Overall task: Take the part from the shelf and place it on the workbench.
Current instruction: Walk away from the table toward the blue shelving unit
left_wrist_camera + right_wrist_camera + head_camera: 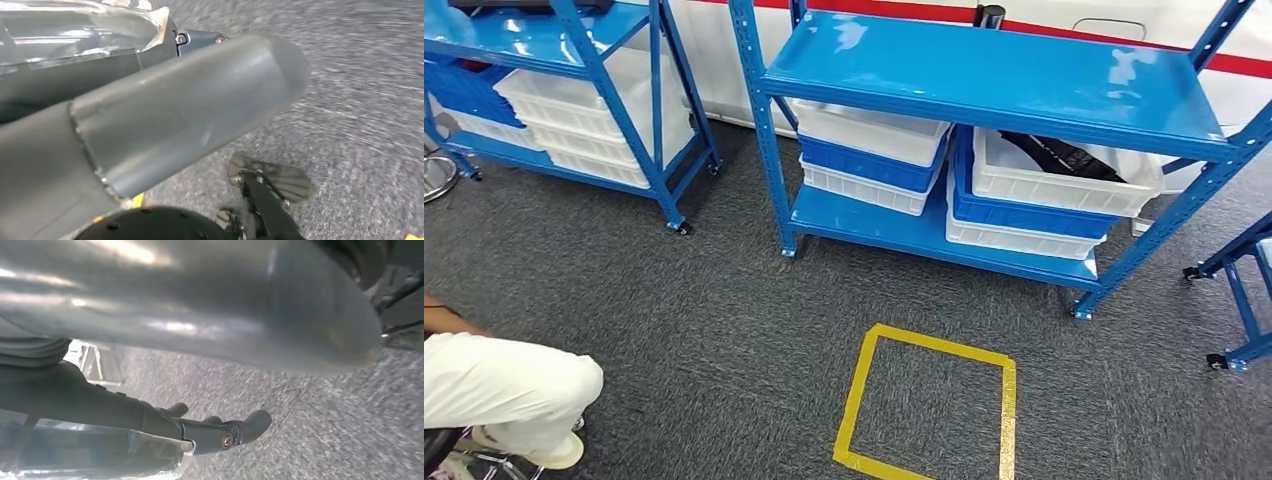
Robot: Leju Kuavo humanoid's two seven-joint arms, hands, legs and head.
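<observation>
Grey carpet [724, 330] runs under everything I see from the head camera, with a yellow tape square [929, 410] marked just ahead and a blue shelf [984, 75] beyond it. On the shelf's lower level sit stacked white and blue bins [1039, 195]; the top right bin holds a dark part [1064, 155], though I can't make out its shape. My left hand [165, 125] hangs over the carpet, thumb stretched straight out, nothing in its grasp that I can see; the other fingers are hidden, so I can't tell its state. My right hand [215, 432] also hangs above the carpet, dark fingers extended with curled tips, thumb apart from them, holding nothing. A person's leg [504, 390] in white sits at my left.
</observation>
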